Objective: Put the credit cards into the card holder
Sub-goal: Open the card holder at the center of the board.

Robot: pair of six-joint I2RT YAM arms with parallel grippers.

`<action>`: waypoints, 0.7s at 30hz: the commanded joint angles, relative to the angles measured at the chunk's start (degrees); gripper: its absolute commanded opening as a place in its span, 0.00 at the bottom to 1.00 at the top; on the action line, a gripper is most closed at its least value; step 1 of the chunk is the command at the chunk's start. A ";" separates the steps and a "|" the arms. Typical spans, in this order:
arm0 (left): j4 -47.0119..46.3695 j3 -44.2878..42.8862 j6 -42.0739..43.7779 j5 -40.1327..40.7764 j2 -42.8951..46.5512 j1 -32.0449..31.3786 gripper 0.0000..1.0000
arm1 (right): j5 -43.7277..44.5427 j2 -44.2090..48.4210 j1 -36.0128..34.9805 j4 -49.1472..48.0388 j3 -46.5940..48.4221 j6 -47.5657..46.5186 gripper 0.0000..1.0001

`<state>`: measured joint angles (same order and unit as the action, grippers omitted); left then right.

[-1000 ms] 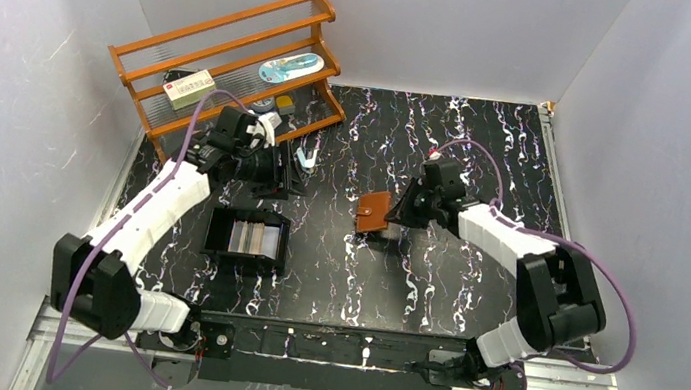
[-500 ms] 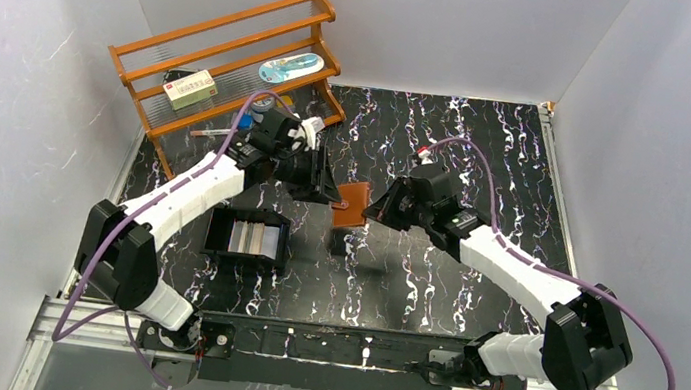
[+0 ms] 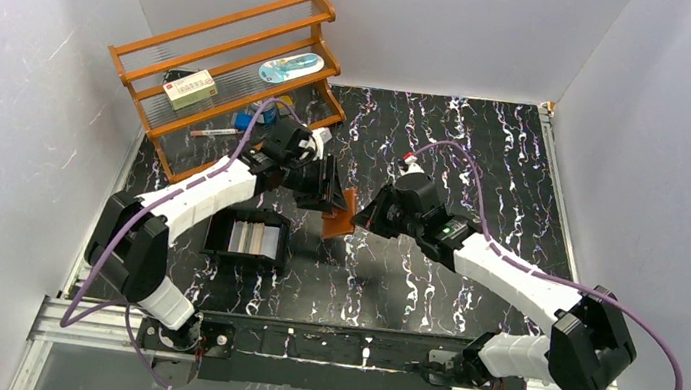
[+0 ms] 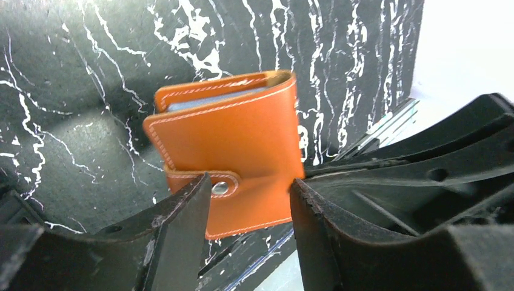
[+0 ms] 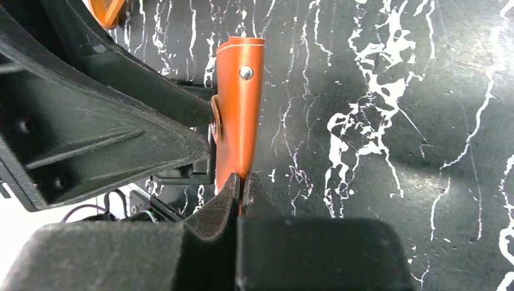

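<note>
1. Looking down from the top camera, I see the card holder held upright on its edge near the middle of the black marbled table, right between my two grippers.
2. The right gripper is pinched tight on the holder's near edge. In its wrist view the orange-brown leather is squeezed between the two tips with no gap showing.
3. From that same view the holder is seen edge-on, running away from the camera, with a small metal stud on its face.
4. The left gripper is about half open, with both fingers in front of the holder's strap side.
5. In the left wrist view the closing strap crosses the holder's side and its snap stud sits just beside the left-hand finger. The other finger looks to be right at the holder's edge, but I cannot tell from here whether it touches.
6. The holder is folded shut, with pale pocket lining showing in the slit between the covers along its top.
7. The credit cards, silver-grey from above, lie in a shallow black tray. The tray is to the left of the holder, beside the left arm and apart from both grippers.
8. A wooden rack stands at the far left corner of the table with small items on its shelves.
</note>
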<state>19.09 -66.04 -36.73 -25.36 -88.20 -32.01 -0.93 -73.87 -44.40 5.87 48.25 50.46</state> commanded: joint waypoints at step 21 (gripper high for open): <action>-2.89 0.04 -0.25 7.83 -14.42 -10.60 0.49 | 5.27 2.90 -0.27 -11.36 -17.91 5.74 0.00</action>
<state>17.10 -63.59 -36.95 -18.81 -102.78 -41.45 4.12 -72.01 -44.64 -0.64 30.79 55.42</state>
